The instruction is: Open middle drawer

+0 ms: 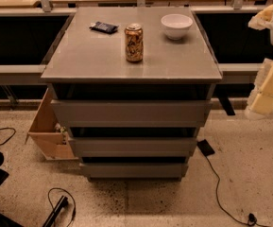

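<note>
A grey cabinet stands in the centre of the camera view with three handleless drawers. The middle drawer has a flat grey front of medium height, below the taller top drawer and above the short bottom drawer. Its front looks pushed in, and none of its interior shows. My gripper, pale yellow-white, hangs at the right edge of the view, to the right of the cabinet and well above the top drawer. It touches nothing.
On the cabinet top stand a drink can, a white bowl and a dark flat packet. A wooden box leans at the cabinet's left. Cables lie on the speckled floor. Rails run behind.
</note>
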`<state>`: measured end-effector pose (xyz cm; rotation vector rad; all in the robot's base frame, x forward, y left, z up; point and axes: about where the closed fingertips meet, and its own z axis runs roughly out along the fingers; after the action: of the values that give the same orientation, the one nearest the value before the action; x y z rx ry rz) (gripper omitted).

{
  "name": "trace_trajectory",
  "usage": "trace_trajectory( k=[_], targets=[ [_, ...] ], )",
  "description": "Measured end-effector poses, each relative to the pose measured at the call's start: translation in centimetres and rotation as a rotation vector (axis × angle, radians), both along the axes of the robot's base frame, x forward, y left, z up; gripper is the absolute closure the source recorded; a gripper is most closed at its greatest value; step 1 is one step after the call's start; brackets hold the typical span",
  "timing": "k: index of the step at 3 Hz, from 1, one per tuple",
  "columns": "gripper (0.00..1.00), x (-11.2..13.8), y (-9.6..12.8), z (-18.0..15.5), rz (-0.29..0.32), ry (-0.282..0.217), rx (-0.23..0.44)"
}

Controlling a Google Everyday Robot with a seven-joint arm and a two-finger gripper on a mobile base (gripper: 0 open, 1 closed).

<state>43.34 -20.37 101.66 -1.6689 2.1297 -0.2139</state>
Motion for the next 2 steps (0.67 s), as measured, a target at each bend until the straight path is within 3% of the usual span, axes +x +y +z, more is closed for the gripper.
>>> trace_trajectory(
  k=[2],
  targets=[
    [0.00,0.0,0.2,-1.4,-0.017,-0.019,-0.033]
  ],
)
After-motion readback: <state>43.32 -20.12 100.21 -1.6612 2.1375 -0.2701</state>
